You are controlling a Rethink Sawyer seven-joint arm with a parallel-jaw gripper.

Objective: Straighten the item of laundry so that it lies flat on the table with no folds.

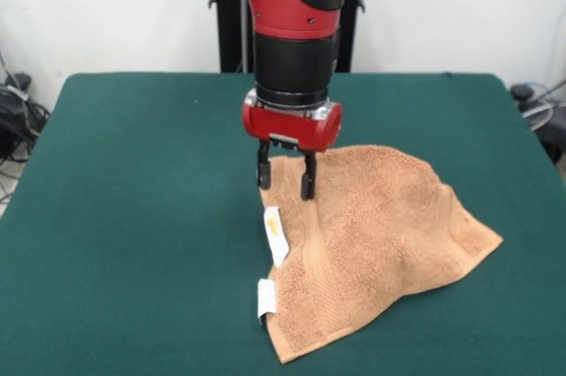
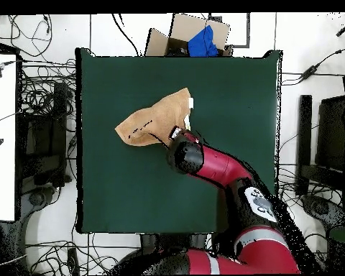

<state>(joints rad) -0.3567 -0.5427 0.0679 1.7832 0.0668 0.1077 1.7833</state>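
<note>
The item of laundry [image 1: 371, 234], an orange-tan terry towel, lies on the right half of the green table [image 1: 133, 217]. It is rumpled, with a raised ridge running from its far left corner to the right, and its right corner juts out. Two white tags [image 1: 276, 234] sit on its left edge. My gripper [image 1: 285, 177] points straight down at the towel's far left corner, open, with one finger [image 1: 263, 168] just off the edge and the other over the cloth. In the overhead view the towel [image 2: 154, 118] shows as a skewed shape and the arm's wrist [image 2: 184, 154] covers the gripper.
A cardboard box [image 2: 193, 36] with something blue in it stands off the table's edge opposite the robot. Cables and black stands [image 2: 305, 144] line both sides, and a white desk [image 2: 1, 136] is at the left. Bare green felt [image 2: 132, 194] surrounds the towel.
</note>
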